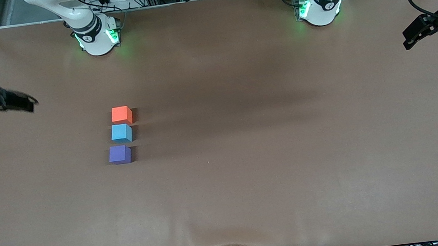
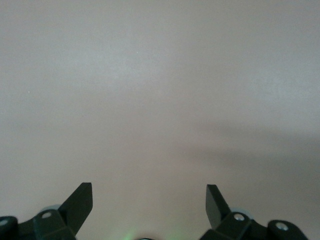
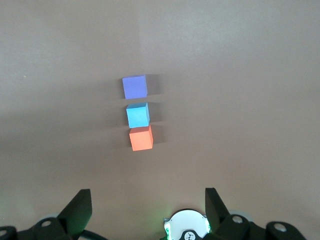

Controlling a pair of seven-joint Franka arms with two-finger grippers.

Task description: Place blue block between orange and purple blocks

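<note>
Blue block [image 1: 121,133] on table [image 1: 249,169] between orange block [image 1: 121,115] and purple block [image 1: 119,155], right gripper [image 1: 26,104] well apart, empty, fingers wide, left gripper [image 2: 149,200] wide, empty, waiting at its table end.

No text, label, brand, number or sign can be read in any of the views. Small dark marks are seen on the white collars of the two arm bases [image 1: 96,34] at the top of the front view, and on the white base in the right wrist view, but they are too small to be made out as letters or figures. Nothing is printed on the three blocks or on the brown tabletop [image 1: 273,154].
</note>
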